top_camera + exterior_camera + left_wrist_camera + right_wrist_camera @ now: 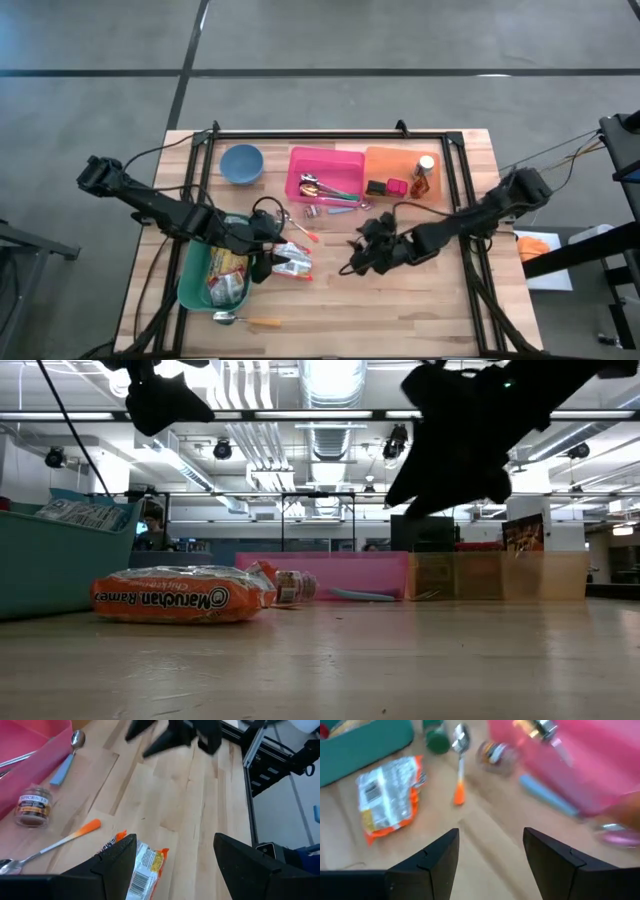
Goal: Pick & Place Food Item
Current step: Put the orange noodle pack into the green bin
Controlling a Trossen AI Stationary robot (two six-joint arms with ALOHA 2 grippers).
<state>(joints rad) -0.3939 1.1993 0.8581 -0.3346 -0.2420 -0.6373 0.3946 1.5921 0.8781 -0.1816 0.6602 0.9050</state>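
An orange-and-white ramen packet [296, 262] lies flat on the wooden table, just right of the teal bin [192, 285]. My left gripper [272, 258] hovers open over the packet's left end [145, 870], clear of it; the low view shows the gripper [165, 400] well above the packet [175, 596]. My right gripper [352, 265] hangs open over bare table right of the packet [387, 802], its fingers [440, 855] slanting down toward it and touching nothing.
The teal bin holds other food packets [228, 275]. A spice jar [32, 807] and an orange-handled spoon [75, 835] lie beyond the packet. Farther back are a blue bowl [241, 163], a pink tray [325, 172] and an orange tray [400, 170]. A utensil [250, 321] lies near the front edge.
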